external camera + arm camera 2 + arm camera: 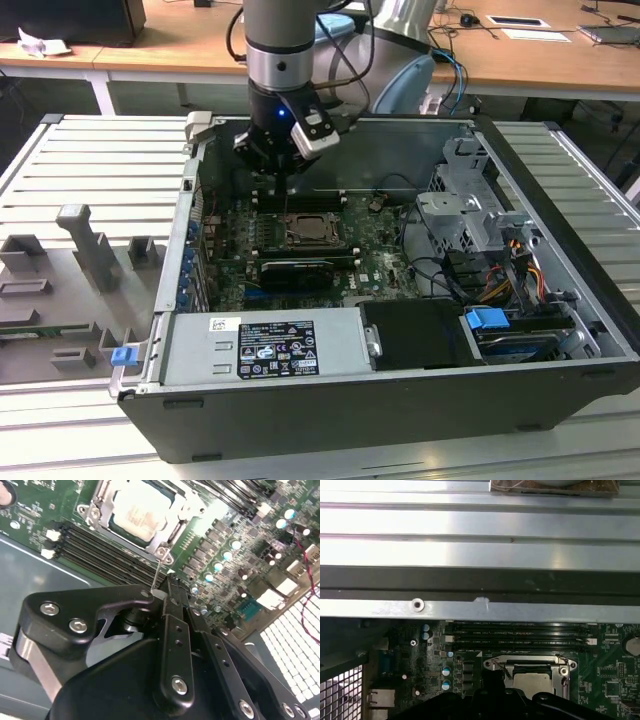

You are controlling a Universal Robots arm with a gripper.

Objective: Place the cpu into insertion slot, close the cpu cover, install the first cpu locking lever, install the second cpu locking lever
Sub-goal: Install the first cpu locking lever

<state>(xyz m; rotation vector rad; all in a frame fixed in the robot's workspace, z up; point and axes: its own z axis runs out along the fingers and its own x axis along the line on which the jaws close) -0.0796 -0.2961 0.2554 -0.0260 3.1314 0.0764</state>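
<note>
The cpu (142,505) lies flat in the insertion slot (310,233) on the green motherboard, its pale metal face showing. The silver cpu cover (172,527) is folded down around it; it also appears in the first wrist view as the cpu cover (560,664) over the cpu (535,682). A thin wire locking lever (157,572) rises from the socket's corner up to my gripper (167,587). The fingers are shut on the lever's end. In the exterior view my gripper (285,175) hangs just behind the socket, near the case's back wall, with the lever (287,200) below it.
Long black memory slots (100,547) run beside the socket. The case's metal wall (480,585) stands close behind the gripper. A silver power supply (265,345) sits at the front and a drive cage (470,215) with cables on the exterior view's right. Grey fixtures (90,250) stand outside the case.
</note>
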